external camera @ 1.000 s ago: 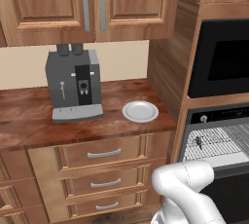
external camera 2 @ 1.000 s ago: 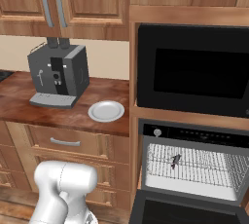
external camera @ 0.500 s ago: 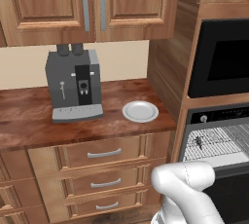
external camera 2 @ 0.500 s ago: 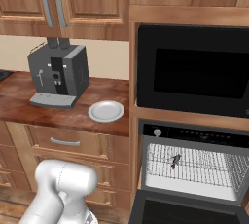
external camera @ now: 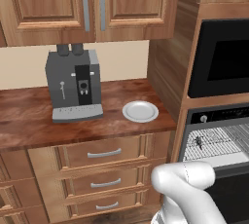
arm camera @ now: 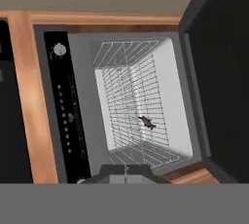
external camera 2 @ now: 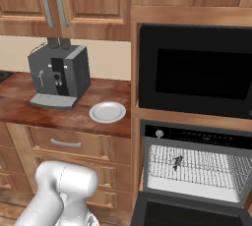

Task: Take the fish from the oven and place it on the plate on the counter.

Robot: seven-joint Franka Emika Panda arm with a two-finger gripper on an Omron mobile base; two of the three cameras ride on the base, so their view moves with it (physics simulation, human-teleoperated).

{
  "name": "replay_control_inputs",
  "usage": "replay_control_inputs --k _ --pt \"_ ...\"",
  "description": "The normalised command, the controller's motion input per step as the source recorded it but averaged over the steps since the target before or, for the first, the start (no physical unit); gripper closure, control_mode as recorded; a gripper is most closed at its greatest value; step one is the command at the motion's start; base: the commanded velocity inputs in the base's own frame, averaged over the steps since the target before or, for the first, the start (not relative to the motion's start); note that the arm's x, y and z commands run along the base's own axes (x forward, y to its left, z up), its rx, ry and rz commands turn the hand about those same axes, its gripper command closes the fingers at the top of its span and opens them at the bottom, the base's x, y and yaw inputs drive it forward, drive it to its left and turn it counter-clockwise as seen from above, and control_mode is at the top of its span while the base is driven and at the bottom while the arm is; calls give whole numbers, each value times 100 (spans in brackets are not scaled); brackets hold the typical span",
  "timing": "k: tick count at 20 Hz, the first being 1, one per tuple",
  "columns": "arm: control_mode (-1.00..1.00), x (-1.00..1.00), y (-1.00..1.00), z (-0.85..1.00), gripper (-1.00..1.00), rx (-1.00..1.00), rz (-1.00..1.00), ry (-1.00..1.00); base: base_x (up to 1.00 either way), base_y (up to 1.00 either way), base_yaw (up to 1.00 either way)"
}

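fish [external camera 2: 176, 161] tiny, details unreadable

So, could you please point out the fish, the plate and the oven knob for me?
fish [external camera 2: 176, 161], right base view, its dark body.
plate [external camera: 140, 111], left base view, its centre.
oven knob [external camera 2: 159, 133], right base view, its round face.

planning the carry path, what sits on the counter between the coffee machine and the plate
Nothing: bare counter separates the coffee machine from the plate, seen in both base views.

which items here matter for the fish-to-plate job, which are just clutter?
Job: fish on the rack in the open oven; plate; counter.
Clutter: coffee machine; black-fronted appliance above the oven; drawers; upper cabinets.
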Motion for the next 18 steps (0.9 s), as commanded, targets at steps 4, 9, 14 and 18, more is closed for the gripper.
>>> replay_control_inputs --k 4,9,14,18 --pt "-100 53 1 -6 100 -11 0 13 0 0 0" --pt "-100 48 8 0 100 -15 0 19 0 0 0" --pt "-100 58 13 -3 100 -15 0 15 0 0 0" --pt "-100 67 20 -18 100 -15 0 7 0 0 0"
